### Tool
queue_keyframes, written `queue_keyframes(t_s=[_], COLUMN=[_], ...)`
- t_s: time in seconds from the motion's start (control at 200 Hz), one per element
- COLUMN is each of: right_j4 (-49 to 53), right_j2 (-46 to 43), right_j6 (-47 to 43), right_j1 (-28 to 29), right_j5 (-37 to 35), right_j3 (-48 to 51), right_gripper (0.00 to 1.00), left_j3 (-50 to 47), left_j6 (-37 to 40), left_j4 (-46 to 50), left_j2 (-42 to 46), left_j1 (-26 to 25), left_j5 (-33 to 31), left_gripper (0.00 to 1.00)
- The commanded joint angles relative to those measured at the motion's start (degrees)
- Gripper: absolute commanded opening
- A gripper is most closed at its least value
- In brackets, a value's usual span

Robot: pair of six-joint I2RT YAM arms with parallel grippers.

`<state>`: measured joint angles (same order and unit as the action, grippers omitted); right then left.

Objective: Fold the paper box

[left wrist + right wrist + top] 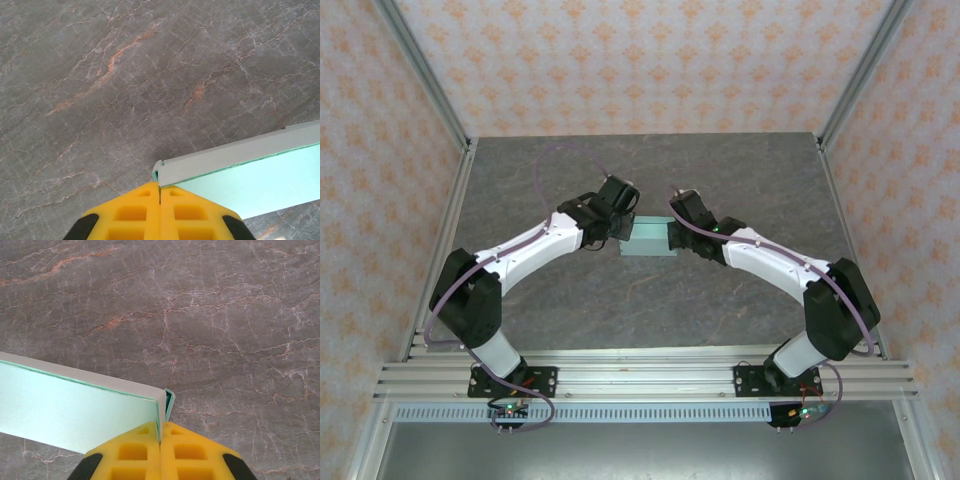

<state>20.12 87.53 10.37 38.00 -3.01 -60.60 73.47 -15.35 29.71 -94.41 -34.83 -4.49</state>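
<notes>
Peach patterned walls (650,60) close in a grey marble counter (650,310). The box (648,240) sits mid-counter, between the arms. The left end effector (624,231) is pinched on the thin card edge at its left end, and the right end effector (673,236) is pinched on a small tab at its right end. Whether the box rests on the counter or hangs just above it I cannot tell.

Both grips catch very little card. Pulling apart could tear or slip a tab. Pushing inward or twisting unevenly would likely buckle the walls.

The long axis runs left to right, with a short end pointing at each arm.
</notes>
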Motion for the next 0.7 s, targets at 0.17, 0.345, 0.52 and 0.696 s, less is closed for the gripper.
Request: queue_keyframes(t_s=[0.17, 0.345, 0.52, 0.696], right_j4=[-0.56, -1.07, -0.96, -0.39], right_j2=[-0.97, -1.04, -1.11, -1.05], right_j6=[1.92, 2.43, 1.82, 0.71], right_j1=[1.19, 1.99, 2.08, 2.08], right_j5=[0.29, -0.42, -1.24, -2.67], right_j3=[0.64, 0.66, 0.57, 0.57], right_gripper=[0.0, 0.0, 0.0, 0.0], left_j3=[-2.48, -3.0, -2.62, -0.81], left_j6=[-7.6, -10.71, -11.97, -12.33], left_j4=[-3.86, -6.14, -6.02, -4.73], left_j2=[1.44, 1.55, 1.09, 1.01], left_j1=[0.29, 0.29, 0.59, 1.74], left_j5=[1.52, 1.8, 3.12, 5.92], left_gripper=[0.0, 0.0, 0.0, 0.0])
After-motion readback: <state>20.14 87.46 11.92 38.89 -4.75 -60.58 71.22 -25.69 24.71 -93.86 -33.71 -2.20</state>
